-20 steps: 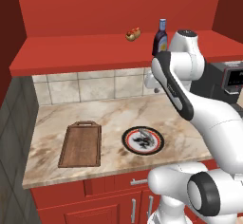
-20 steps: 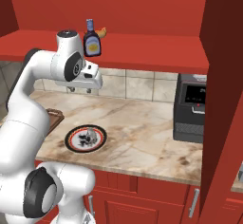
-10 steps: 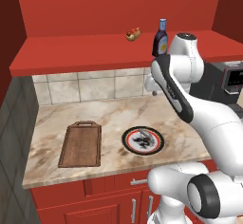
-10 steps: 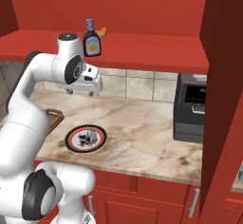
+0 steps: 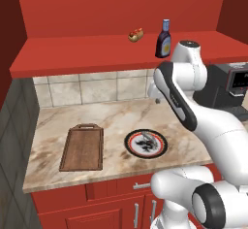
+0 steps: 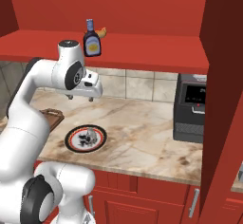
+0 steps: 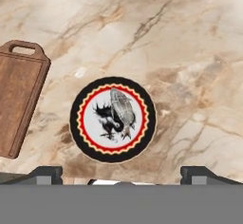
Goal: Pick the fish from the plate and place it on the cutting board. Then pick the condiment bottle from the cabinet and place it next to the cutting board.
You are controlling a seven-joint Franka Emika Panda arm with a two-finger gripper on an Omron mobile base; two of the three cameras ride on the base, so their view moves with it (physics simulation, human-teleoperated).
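Observation:
The fish (image 7: 122, 110) lies on the round black-rimmed plate (image 7: 113, 119), slender and silvery-grey, over the right part of the black motif. From the base, the plate (image 5: 146, 143) sits on the marble counter with the fish (image 5: 151, 139) on it. The dark-brown cutting board (image 5: 82, 148) lies to its left with nothing on it, and shows as the cutting board (image 7: 16, 104) at the left of the hand view. My gripper (image 6: 79, 97) hangs open high above the plate, fingertips (image 7: 45, 173) far apart. The condiment bottle (image 5: 163, 40) stands on the red cabinet shelf (image 5: 97, 51).
A small yellow-and-red hot dog (image 5: 136, 34) lies on the shelf left of the bottle. A dark coffee machine (image 6: 192, 107) stands on the counter at the right. A tiled wall backs the counter, and the shelf overhangs it.
The arm has sunk a little, bringing the hand slightly lower over the counter. Plate, fish, board and bottle have not moved.

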